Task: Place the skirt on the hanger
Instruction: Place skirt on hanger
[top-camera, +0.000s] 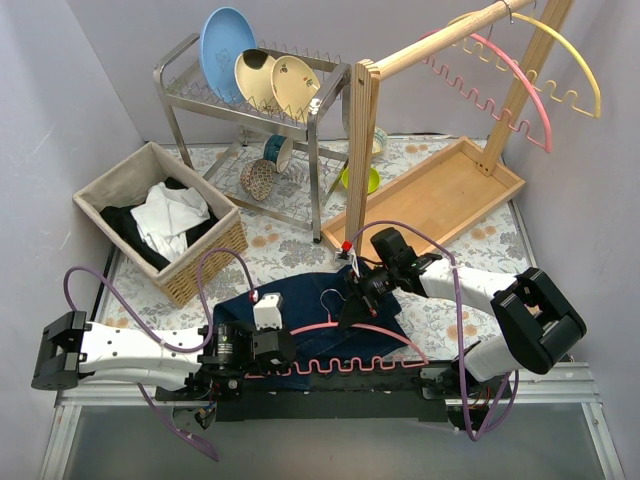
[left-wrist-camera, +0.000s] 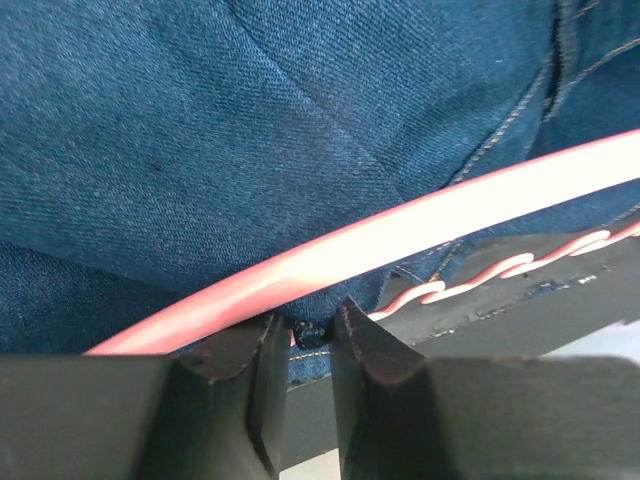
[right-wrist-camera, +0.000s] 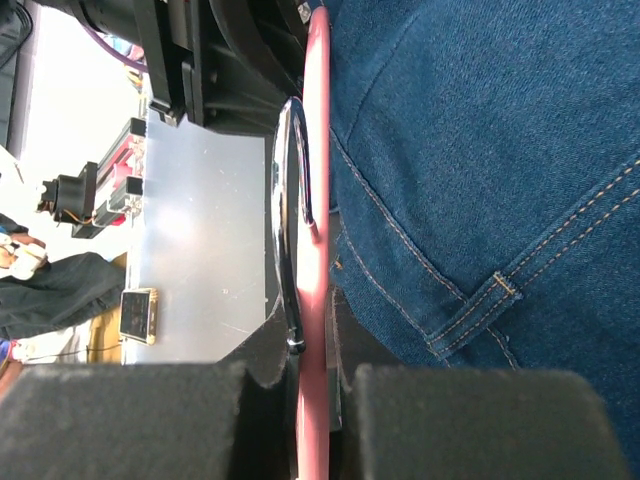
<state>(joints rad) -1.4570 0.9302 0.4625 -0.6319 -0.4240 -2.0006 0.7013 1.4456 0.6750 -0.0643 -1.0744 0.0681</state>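
A dark blue denim skirt (top-camera: 300, 305) (left-wrist-camera: 250, 120) (right-wrist-camera: 480, 150) lies flat near the table's front edge. A pink hanger (top-camera: 330, 364) (left-wrist-camera: 400, 230) (right-wrist-camera: 318, 150) rests on top of it, its wavy bar toward me. My right gripper (top-camera: 358, 298) (right-wrist-camera: 310, 330) is shut on the hanger's pink neck beside the metal hook (right-wrist-camera: 290, 200). At the hanger's left end, my left gripper (top-camera: 290, 347) (left-wrist-camera: 310, 325) is under the pink arm. Its jaws stand narrow, not yet shut on a small lump of the skirt's edge.
A wicker basket (top-camera: 215, 245) of clothes stands at the left. Behind it is a metal dish rack (top-camera: 180, 85) with plates and bowls. A wooden rail (top-camera: 440, 45) carries pink and yellow hangers (top-camera: 520, 95) over a wooden tray (top-camera: 450, 195) at the back right.
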